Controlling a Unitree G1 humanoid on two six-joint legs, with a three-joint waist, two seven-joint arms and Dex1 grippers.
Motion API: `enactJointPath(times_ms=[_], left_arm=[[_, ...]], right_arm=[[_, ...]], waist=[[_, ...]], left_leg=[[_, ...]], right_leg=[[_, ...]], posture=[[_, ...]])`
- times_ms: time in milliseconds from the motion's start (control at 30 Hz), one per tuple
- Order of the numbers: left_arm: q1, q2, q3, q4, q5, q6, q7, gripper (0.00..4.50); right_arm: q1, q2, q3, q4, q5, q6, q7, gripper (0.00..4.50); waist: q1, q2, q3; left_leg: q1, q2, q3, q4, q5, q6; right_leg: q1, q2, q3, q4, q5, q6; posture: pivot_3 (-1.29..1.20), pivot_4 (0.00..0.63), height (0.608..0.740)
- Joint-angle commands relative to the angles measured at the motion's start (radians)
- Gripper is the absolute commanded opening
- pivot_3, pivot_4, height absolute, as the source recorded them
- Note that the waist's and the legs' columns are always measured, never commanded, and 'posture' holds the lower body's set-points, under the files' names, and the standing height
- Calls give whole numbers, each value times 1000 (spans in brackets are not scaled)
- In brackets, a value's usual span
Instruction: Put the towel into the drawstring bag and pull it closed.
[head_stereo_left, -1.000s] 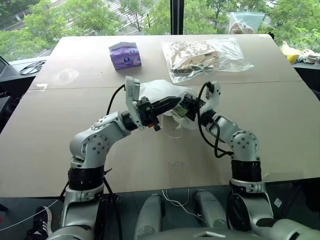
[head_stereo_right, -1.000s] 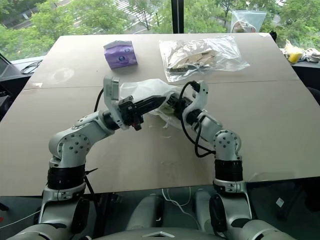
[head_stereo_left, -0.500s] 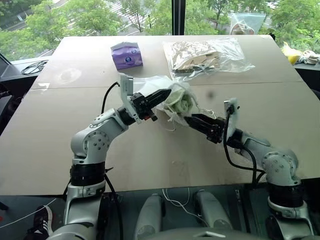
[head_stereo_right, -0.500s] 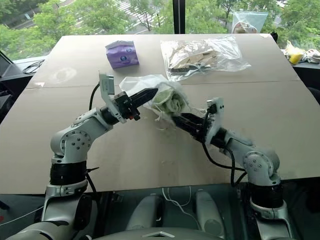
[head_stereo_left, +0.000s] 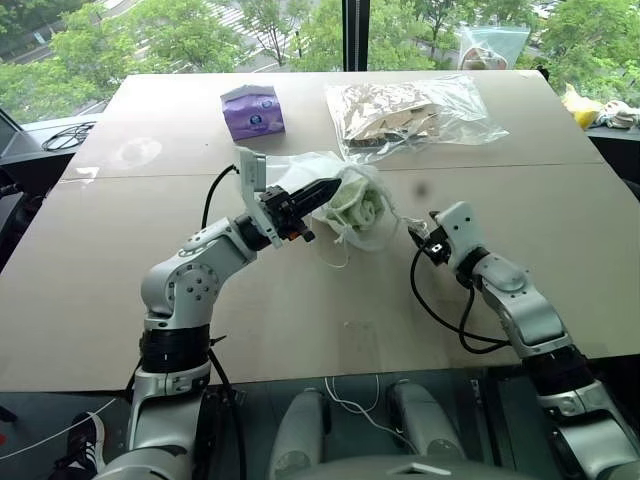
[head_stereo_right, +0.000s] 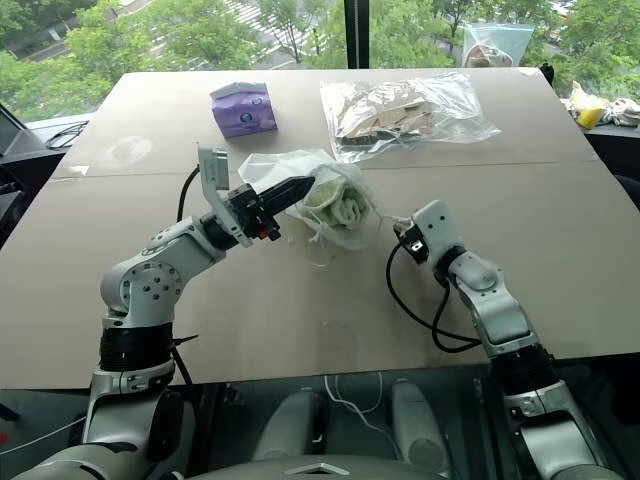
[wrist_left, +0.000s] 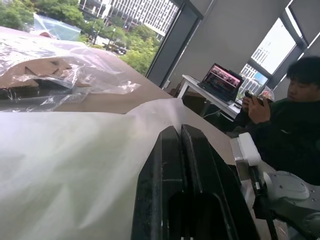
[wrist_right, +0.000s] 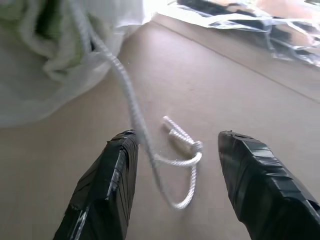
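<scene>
— On the middle of the wide tan table (head_stereo_left: 120, 290), what sits there?

— A thin white fabric drawstring bag (head_stereo_left: 345, 195), lifted a little at one side. The small light green terry towel (head_stereo_left: 357, 208) shows through its open mouth, already tucked inside.

— Who holds the bag?

— The left gripper (head_stereo_left: 328, 188). Its two black fingers are pressed together on the white fabric at the bag's edge; the left wrist view shows the cloth (wrist_left: 70, 165) bunched right against them.

— And the right gripper?

— The right gripper (head_stereo_left: 425, 236) is near the bag's mouth, low over the table, holding nothing. In the right wrist view its fingers (wrist_right: 107, 185) stand well apart, and the white cord drawstring (wrist_right: 165, 150) with its knotted end lies slack on the table between them, not pinched.

— Is the bag's mouth drawn closed?

— No, it gapes.

— Anything else on the table?

— A purple tissue pack (head_stereo_left: 251, 109) and a clear plastic bag with brown contents (head_stereo_left: 410, 112), both toward the far edge. A person in dark clothes (wrist_left: 287, 125) sits beyond the table.
</scene>
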Motion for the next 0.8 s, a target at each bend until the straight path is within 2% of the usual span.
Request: enactJointPath(times_ms=[33,67,100,167,200,467,567,667,800], left_arm=[[3,7,27,-25,-2,-16,3,0],[4,7,29,-23,-2,-16,4,0],[6,8,30,-22,-1,-17,4,0],[8,10,28,-21,3,-19,0,0],[10,11,27,-21,4,-20,-1,0],[26,21,34,-30,-10,-11,-28,0],[49,24,57,-63,-11,-11,12,742],[63,45,100,-88,-44,-1,18,1922],[103,125,177,-112,-137,66,-17,1922]], right_arm=[[-20,27,-64,4,-12,-73,-29,2180],[-17,36,-68,5,-10,-76,-24,1861],[-13,42,-71,4,-10,-76,-22,1154],[-8,45,-65,6,-23,-83,-11,555],[-6,48,-65,6,-26,-83,-9,60],[-6,77,-80,-4,-23,-45,-3,60],[-2,81,-86,-20,-20,-21,2,0],[1,87,-97,-29,-16,-4,0,0],[1,91,-96,-31,-20,7,2,0]], waist=[[1,0,0],[3,0,0],[3,0,0],[4,0,0],[5,0,0],[4,0,0],[3,0,0],[6,0,0],[3,0,0]], left_leg=[[0,0,0,0,0,0],[0,0,0,0,0,0],[0,0,0,0,0,0],[0,0,0,0,0,0],[0,0,0,0,0,0],[0,0,0,0,0,0],[0,0,0,0,0,0],[0,0,0,0,0,0],[0,0,0,0,0,0]], right_leg=[[0,0,0,0,1,-1],[0,0,0,0,1,-1],[0,0,0,0,1,-2],[0,0,0,0,1,-2],[0,0,0,0,1,-2],[0,0,0,0,1,-2],[0,0,0,0,1,-2],[0,0,0,0,1,-2],[0,0,0,0,1,-2]], posture=[[0,150,740],[0,150,740],[0,150,740],[0,150,740],[0,150,740],[0,150,740],[0,150,740],[0,150,740],[0,150,740]])
